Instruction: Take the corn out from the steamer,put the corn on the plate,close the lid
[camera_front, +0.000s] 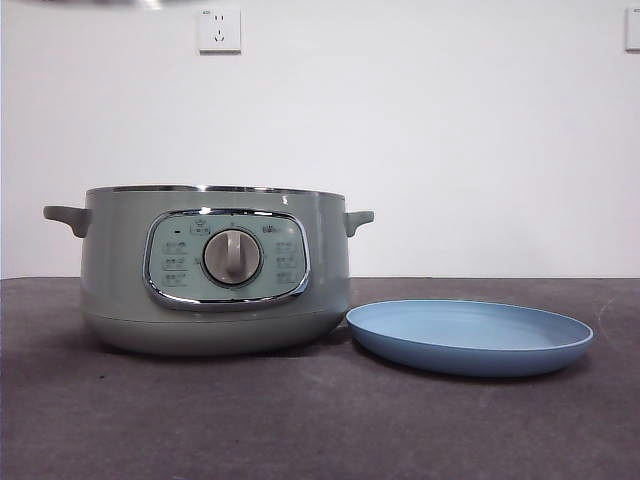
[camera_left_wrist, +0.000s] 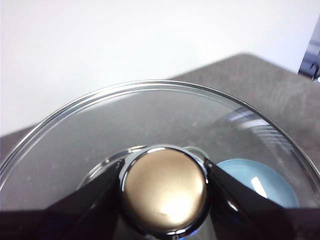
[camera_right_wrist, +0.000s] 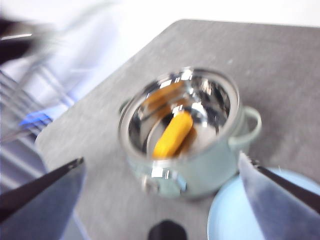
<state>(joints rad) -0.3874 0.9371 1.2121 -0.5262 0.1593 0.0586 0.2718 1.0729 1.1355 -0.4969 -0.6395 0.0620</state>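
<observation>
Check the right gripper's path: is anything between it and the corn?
Nothing: the right wrist view shows the right gripper, jaws spread, above the open steamer, the corn uncovered. The left gripper holds the lid aside.

- The steamer (camera_front: 215, 270) stands on the table (camera_front: 300, 420), the plate (camera_front: 470, 335) just beside it on the right.
- The corn (camera_right_wrist: 172, 134) lies inside the steamer.

Sage-green steamer (camera_front: 215, 270) at left centre of the frame, lidless, silver dial (camera_front: 232, 257) facing forward, light-blue plate (camera_front: 470, 337) empty just beside it at lower right, both on dark table (camera_front: 300, 420), white socket (camera_front: 219, 31) on the wall above.
</observation>
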